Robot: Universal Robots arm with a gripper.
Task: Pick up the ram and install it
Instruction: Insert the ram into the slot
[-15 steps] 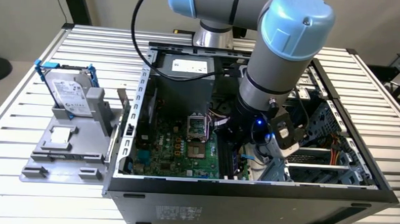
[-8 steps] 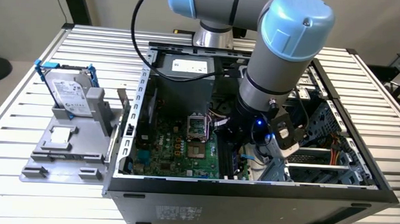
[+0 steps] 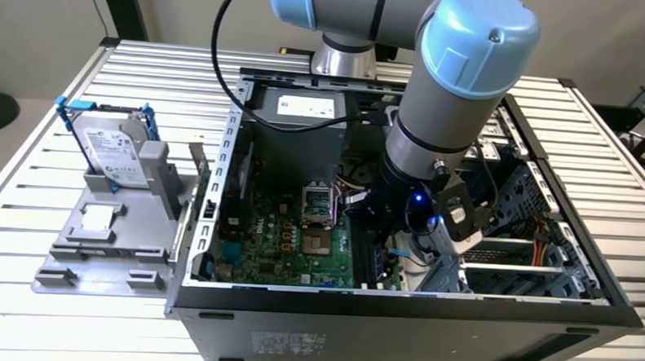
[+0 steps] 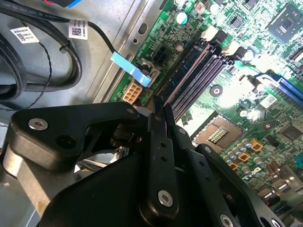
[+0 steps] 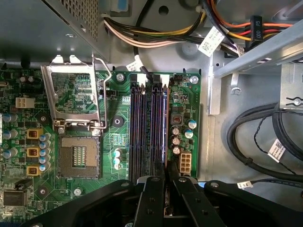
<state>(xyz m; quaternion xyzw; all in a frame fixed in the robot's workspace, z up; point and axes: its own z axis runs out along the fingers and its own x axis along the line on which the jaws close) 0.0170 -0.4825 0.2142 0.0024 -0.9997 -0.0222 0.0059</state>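
Black gripper (image 5: 166, 166) fingers (image 5: 152, 198) fill the foreground of the first wrist view, drawn nearly together onto the near end of the ram (image 5: 165, 123). The ram stands edge-on in the memory slot farthest from the processor socket (image 5: 78, 153), just beside a white connector (image 5: 183, 163).

In the second wrist view, the gripper (image 4: 162, 105) pinches that same thin blue-green ram (image 4: 187, 71), with the dark empty slots (image 4: 203, 80) between it and the processor socket (image 4: 218, 135).

In the exterior view, the arm (image 3: 456, 113) reaches down into the open computer case (image 3: 404, 314), to the exterior view's right of the processor socket (image 3: 317, 245).
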